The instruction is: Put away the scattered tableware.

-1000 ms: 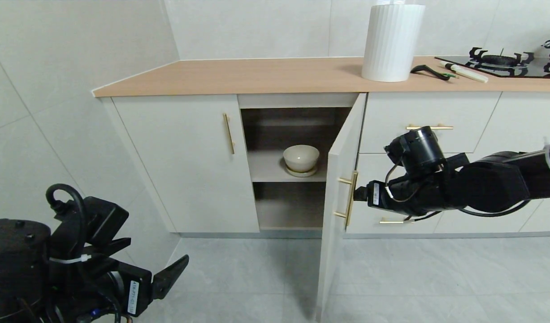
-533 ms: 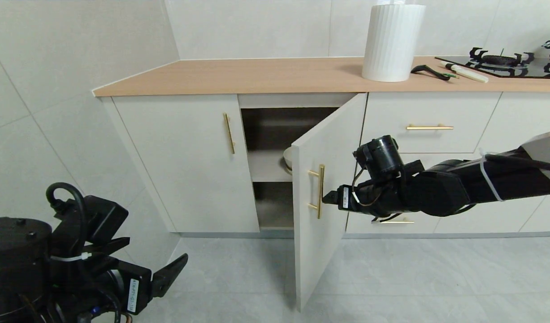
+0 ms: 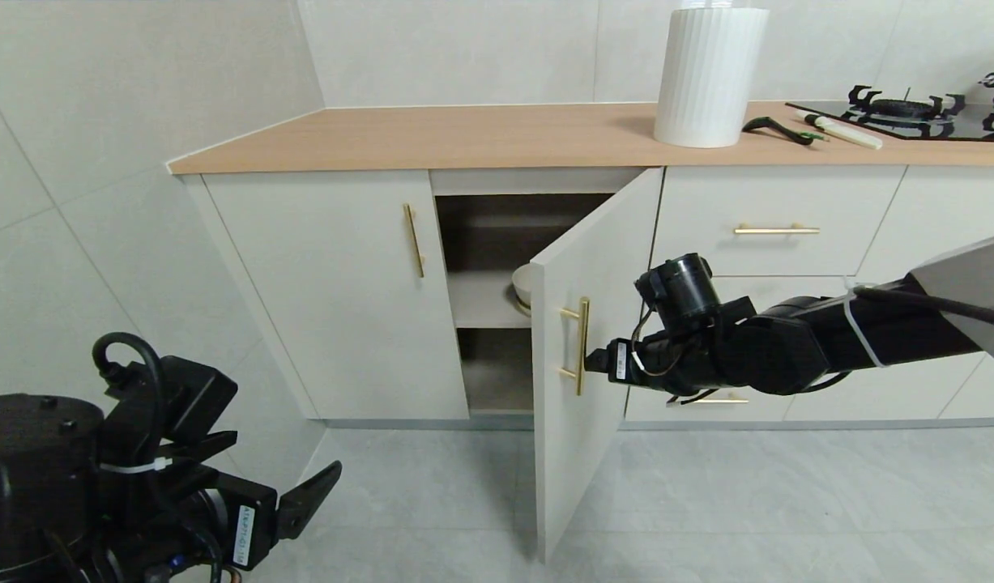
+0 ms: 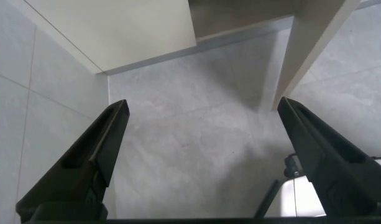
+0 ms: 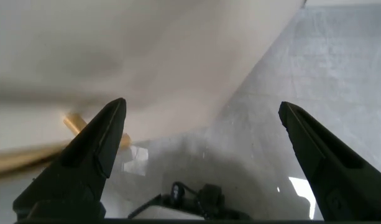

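Grey floor tile (image 3: pixel 432 486) lies open before the cabinet, where your left gripper (image 3: pixel 262 478) hangs low, jaws spread wide and empty. The white cabinet door (image 3: pixel 569 453) stands half open, its free edge jutting out over the floor. Your right gripper (image 3: pixel 595 361) sits just beside the door's gold handle (image 3: pixel 578 346), jaws wide apart and gripping nothing; you can't judge contact. The bowl (image 3: pixel 522 285) rests on the middle shelf (image 3: pixel 484 304), partly hidden by the door. White stickers (image 3: pixel 243 546) on both grippers carry print too small to read.
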Robot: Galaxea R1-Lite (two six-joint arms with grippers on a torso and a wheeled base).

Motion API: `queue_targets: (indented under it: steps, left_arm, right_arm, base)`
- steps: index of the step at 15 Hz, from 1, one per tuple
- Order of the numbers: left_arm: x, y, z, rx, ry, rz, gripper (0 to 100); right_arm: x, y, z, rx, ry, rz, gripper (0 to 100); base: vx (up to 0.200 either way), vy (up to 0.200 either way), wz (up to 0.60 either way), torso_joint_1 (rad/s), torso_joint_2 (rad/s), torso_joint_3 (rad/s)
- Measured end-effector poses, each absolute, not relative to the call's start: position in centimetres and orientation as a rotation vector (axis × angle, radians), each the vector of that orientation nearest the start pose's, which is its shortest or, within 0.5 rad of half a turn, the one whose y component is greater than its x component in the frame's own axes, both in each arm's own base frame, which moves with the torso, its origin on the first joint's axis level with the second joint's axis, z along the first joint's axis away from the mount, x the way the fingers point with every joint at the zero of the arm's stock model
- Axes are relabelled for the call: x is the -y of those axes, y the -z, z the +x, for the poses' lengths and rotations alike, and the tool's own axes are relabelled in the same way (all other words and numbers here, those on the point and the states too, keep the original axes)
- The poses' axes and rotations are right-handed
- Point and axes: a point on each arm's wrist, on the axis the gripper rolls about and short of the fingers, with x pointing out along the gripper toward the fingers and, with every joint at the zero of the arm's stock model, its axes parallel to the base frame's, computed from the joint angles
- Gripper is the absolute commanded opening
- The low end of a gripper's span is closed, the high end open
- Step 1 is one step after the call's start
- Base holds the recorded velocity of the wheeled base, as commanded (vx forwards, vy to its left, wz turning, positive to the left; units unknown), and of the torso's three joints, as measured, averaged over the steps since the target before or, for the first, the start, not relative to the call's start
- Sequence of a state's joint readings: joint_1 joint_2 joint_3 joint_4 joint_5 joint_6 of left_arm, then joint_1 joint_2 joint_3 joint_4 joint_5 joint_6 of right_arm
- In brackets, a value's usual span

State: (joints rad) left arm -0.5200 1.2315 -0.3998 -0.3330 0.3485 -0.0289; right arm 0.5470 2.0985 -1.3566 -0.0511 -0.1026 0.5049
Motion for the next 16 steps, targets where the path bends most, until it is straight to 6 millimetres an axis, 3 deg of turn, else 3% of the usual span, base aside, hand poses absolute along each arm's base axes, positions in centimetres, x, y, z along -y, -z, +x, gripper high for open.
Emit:
queue_targets:
  steps: [12,16]
  left_arm:
    - [7.5,-15.3,14.6,-0.471,0.164,0.188,100]
    - [7.5,-15.4,14.7,-0.469,0.163,0.187,100]
  right_arm:
    - [-22.1,-12.3,36.3,-0.671,-0.251,0.374,100]
    - [-23.1,-12.0,37.0,-0.566,-0.25,0.425,100]
  base:
    - [0.2,0.0,0.0,0.002,0.0,0.002]
    - [0.2,0.0,0.0,0.001,0.0,-0.001]
